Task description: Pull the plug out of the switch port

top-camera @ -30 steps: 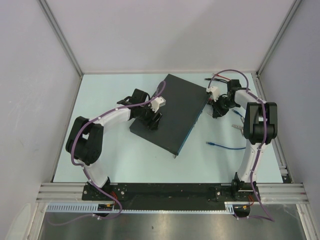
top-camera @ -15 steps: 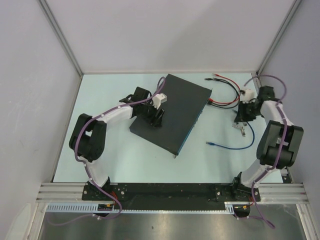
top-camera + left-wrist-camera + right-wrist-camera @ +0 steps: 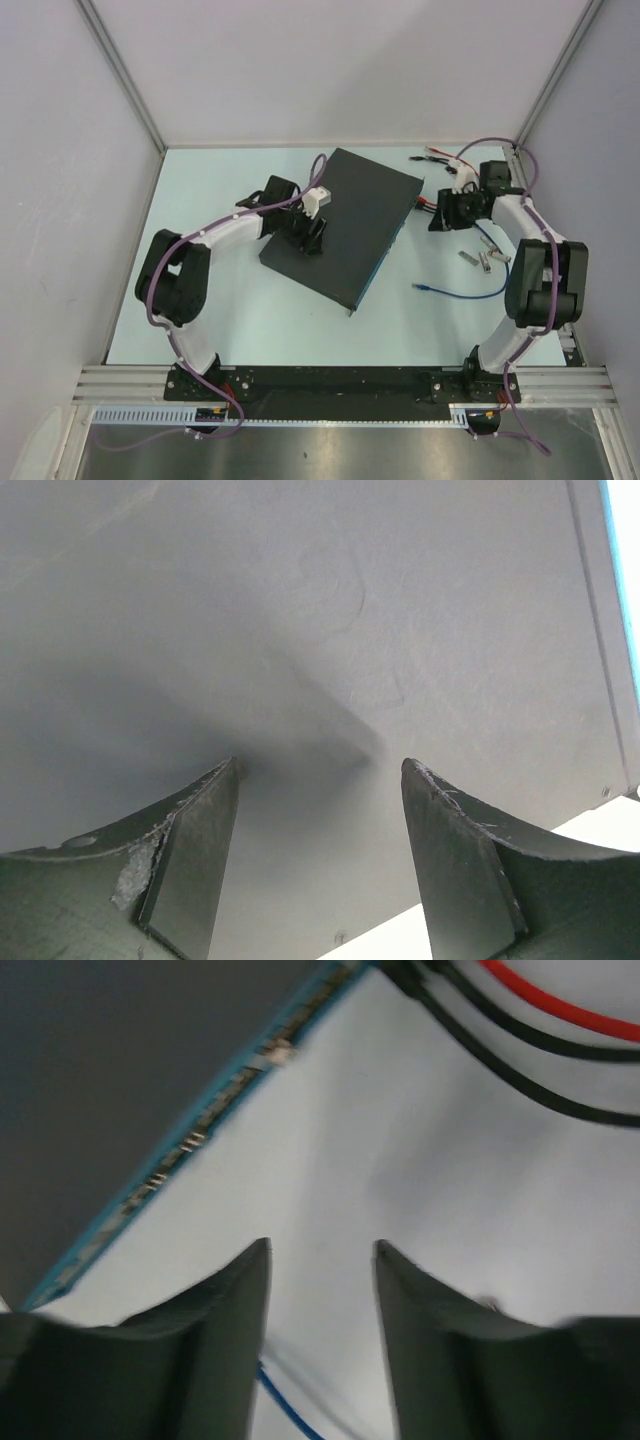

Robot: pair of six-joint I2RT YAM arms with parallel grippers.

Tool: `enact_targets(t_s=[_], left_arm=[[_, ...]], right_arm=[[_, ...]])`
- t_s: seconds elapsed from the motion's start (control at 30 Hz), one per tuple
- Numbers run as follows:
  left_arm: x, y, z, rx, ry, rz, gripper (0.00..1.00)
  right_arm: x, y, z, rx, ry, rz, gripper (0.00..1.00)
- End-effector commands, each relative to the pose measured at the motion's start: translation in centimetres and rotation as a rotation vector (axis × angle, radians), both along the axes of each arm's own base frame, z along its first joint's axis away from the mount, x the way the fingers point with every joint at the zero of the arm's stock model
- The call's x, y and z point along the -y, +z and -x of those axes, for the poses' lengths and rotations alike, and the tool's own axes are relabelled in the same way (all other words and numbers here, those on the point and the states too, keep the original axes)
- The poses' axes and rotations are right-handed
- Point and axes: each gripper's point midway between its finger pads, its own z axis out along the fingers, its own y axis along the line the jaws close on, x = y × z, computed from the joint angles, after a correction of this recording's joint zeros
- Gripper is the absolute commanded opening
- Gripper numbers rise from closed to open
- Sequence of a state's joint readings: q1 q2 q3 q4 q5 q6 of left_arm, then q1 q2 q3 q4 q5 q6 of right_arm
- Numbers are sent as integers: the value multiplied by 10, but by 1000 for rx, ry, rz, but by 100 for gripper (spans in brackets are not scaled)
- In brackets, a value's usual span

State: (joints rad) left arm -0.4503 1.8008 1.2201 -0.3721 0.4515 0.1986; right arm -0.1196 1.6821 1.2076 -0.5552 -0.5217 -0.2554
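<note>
The switch [image 3: 350, 215] is a flat dark-grey box lying slantwise mid-table, its thin blue port edge [image 3: 385, 250] facing right. My left gripper [image 3: 309, 238] is open and rests on the switch's left half; in the left wrist view the switch top [image 3: 350, 610] fills the frame between the open fingers of the gripper [image 3: 320, 770]. My right gripper [image 3: 441, 217] is open and empty over bare table just right of the switch's far right corner. The right wrist view shows this gripper [image 3: 322, 1250], the blue port edge [image 3: 200, 1140] and black cables [image 3: 520, 1070] reaching the edge's far end. I cannot make out the plug.
Red and black leads [image 3: 445, 160] lie behind the right gripper, and a red lead [image 3: 560, 1010] shows in the right wrist view. A thin blue cable [image 3: 460, 294] and some small metal connectors [image 3: 483, 259] lie at the right. Grey walls enclose the table.
The right arm swung out towards the right wall half a second ago and has come back to the switch's far right corner. The left arm and the switch have barely moved.
</note>
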Motion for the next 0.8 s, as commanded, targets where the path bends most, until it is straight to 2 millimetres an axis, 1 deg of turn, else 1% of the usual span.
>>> enact_targets(t_s=[0.0,0.03,0.07,0.1,0.13,0.17,0.2,0.27,0.3,0.33,0.4,0.43,0.47,0.5,0.53,0.57,0.63,0.7,0.77], left_arm=[[-30,20,-4,71,45,-27,71],[-39,17,-3,66,64,-50,71],[-45,20,-5,73,78,-52,70],[-58,19,-8,67,110,-60,71],[-64,19,-10,61,130,-61,71],[-69,20,-12,58,147,-60,71],[-79,21,-16,54,180,-58,71],[-84,23,-19,44,214,-41,70],[-88,26,-22,50,229,-35,71],[-89,27,-23,52,235,-32,71],[-89,28,-22,57,235,-33,71],[-89,29,-22,58,234,-31,71],[-89,28,-21,54,231,-29,71],[-88,28,-20,51,231,-27,71],[-89,27,-19,48,231,-29,71],[-89,28,-19,51,231,-27,71],[-89,26,-16,46,230,-27,71],[-89,26,-15,43,227,-24,71],[-88,26,-14,46,224,-23,71]], right_arm=[[-59,7,-7,16,202,-107,37],[-66,2,0,-2,252,-107,30],[-83,-7,18,-61,328,-102,21],[-100,-13,32,-51,463,-68,17],[-110,-19,45,-71,541,-62,12],[-116,-24,65,-117,621,-58,10],[-130,-34,80,-147,710,-42,9],[-138,-41,91,-145,813,-26,5],[-150,-46,99,-149,871,-21,4],[-155,-48,102,-125,922,-9,4],[-169,-51,100,-72,984,13,3],[-181,-52,103,-43,1036,20,4],[-188,-53,97,-1,1053,34,4],[-194,-58,95,12,1065,40,4],[-204,-60,96,33,1090,44,4],[-213,-61,87,74,1083,50,5],[-229,-67,78,91,1084,85,5],[-240,-61,73,108,1090,64,6],[-249,-48,63,142,1059,40,6]])
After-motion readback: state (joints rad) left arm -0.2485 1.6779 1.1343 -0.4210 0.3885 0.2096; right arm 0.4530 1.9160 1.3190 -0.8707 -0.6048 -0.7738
